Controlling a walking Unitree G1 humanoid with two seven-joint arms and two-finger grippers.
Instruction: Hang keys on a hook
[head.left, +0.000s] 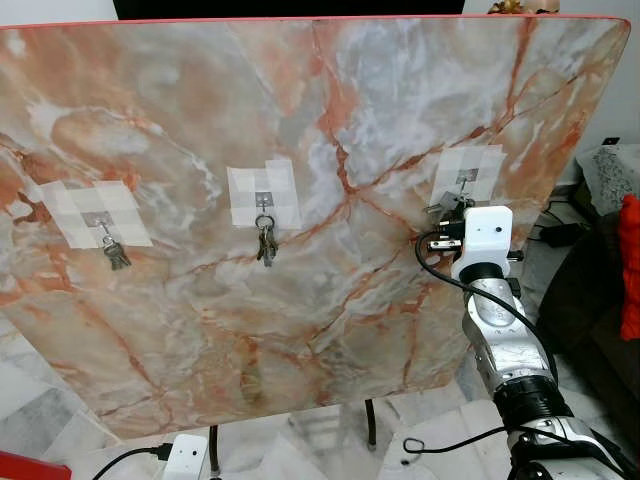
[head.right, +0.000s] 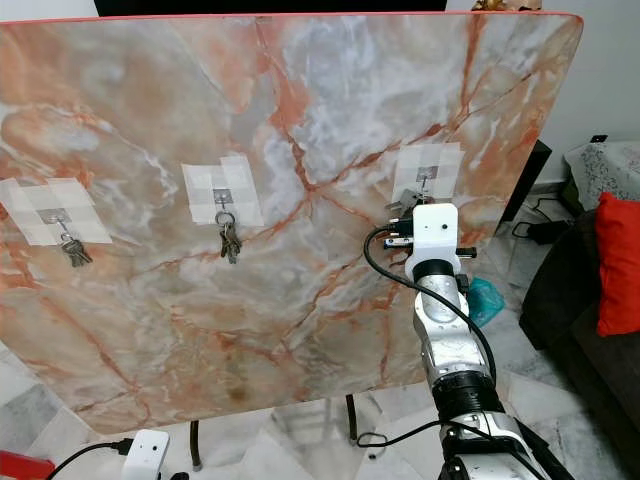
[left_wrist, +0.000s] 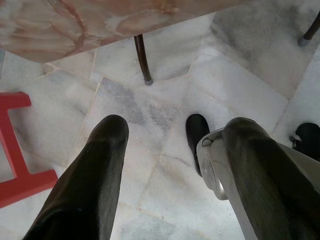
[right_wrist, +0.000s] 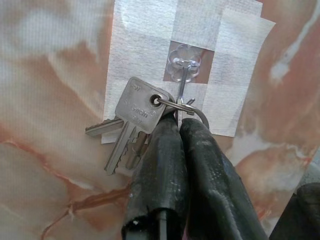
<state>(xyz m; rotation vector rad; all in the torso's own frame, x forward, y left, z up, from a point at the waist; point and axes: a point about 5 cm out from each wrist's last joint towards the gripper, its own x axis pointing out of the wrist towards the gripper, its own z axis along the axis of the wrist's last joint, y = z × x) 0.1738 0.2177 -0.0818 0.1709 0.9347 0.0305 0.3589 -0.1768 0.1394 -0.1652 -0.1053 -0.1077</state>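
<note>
Right gripper (right_wrist: 180, 125) is raised against the upright marble panel (head.left: 330, 110), its two black fingers (right_wrist: 162, 160) pressed together with the wire key ring (right_wrist: 186, 106) pinched between their tips. From the ring a bunch of silver keys (right_wrist: 131, 120) is hung, the largest key lying flat against the panel just beside the fingers, smaller ones fanned out behind it. The ring is seen right at the small clear hook (right_wrist: 183, 67), which is fixed to the panel under a patch of white tape (right_wrist: 150, 30); whether the ring is already carried by the hook's wire cannot be told. From the head camera, this hook and its tape patch are placed at the panel's right side, with the white wrist housing (head.left: 485, 240) just below them. Two more taped hooks are noted on the same panel: a middle one carrying a key bunch (head.left: 266, 243) and a left one carrying another key bunch (head.left: 115, 252). Left gripper (left_wrist: 170, 150) is hung low over the marble floor (left_wrist: 150, 115), fingers held well apart with nothing between them; a dark table leg (left_wrist: 142, 57) and a red frame (left_wrist: 17, 150) are recorded nearby.
</note>
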